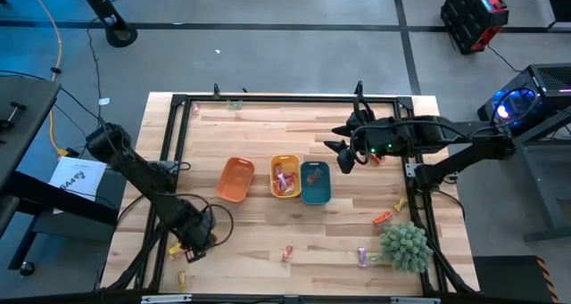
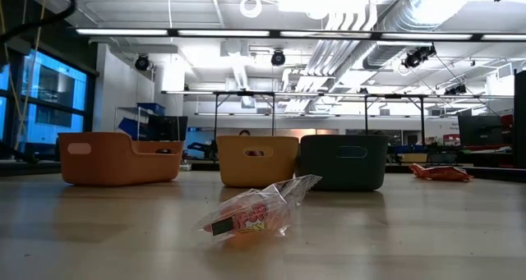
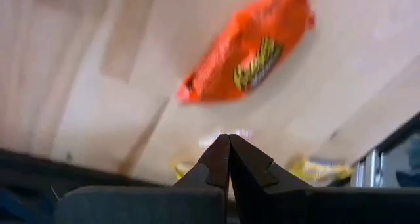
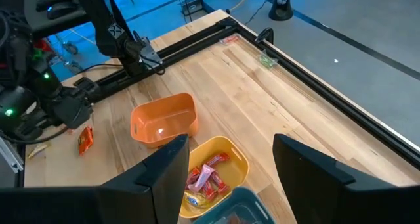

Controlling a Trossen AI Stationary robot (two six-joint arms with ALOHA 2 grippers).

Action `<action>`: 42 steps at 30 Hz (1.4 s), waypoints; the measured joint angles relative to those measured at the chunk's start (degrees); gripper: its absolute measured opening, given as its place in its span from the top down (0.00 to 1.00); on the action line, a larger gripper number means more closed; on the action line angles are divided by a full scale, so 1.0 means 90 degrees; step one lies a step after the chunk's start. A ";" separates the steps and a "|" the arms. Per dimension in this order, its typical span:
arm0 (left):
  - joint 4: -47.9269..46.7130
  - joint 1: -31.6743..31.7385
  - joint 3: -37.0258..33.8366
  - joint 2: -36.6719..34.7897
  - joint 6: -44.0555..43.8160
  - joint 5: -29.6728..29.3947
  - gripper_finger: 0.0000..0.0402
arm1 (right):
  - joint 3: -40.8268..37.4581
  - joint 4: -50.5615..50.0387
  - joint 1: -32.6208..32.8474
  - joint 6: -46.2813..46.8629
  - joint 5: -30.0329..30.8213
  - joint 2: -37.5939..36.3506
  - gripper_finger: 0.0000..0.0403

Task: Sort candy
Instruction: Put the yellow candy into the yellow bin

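Note:
The candy lies scattered. One orange sweet (image 3: 249, 50) sits just beyond my left gripper (image 3: 228, 145), which is shut near the table's near-left corner (image 1: 192, 242), with a yellow wrapper (image 3: 318, 168) under it. Other sweets lie at the near edge (image 1: 288, 252), (image 1: 362, 256) and to the right (image 1: 382, 218). Several pink and red ones fill the yellow tray (image 4: 207, 178). A clear-wrapped sweet (image 2: 255, 214) shows close in the low view. My right gripper (image 4: 230, 178) is open and raised, just beyond the teal tray (image 1: 315, 181). My left gripper is shut, with its fingers pointing down at the table. A yellow wrapper shows on both sides behind the fingers (image 3: 216, 161). I cannot tell whether the fingers touch it.
The orange tray (image 1: 235, 178), yellow tray (image 1: 285, 176) and teal tray stand side by side at mid table. A spiky green plant ball (image 1: 406, 246) sits at the near-right corner. A black frame rail (image 1: 294, 99) runs round the table. Bare wood lies beyond the trays.

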 joint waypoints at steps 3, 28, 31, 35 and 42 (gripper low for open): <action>-0.0058 -0.0352 -0.0002 0.0012 -0.0127 0.0115 0.95 | 0.0000 -0.0002 0.0000 0.0002 0.0000 0.0000 0.47; 0.0894 -0.0988 -0.0923 0.0136 -0.2316 0.0950 0.53 | 0.0000 -0.0053 0.0002 -0.0025 0.0003 0.0121 0.47; 0.0880 -0.1007 -0.0925 0.0136 -0.2256 0.0949 0.60 | 0.0000 -0.0094 0.0001 -0.0024 0.0002 0.0199 0.47; 0.0966 -0.1061 -0.0926 0.0136 -0.2140 0.0934 0.79 | 0.0000 -0.0135 0.0001 -0.0025 0.0000 0.0267 0.47; 0.1268 -0.1041 -0.0918 0.0134 -0.2079 0.0554 0.98 | 0.0000 -0.0141 0.0001 -0.0002 0.0000 0.0291 0.47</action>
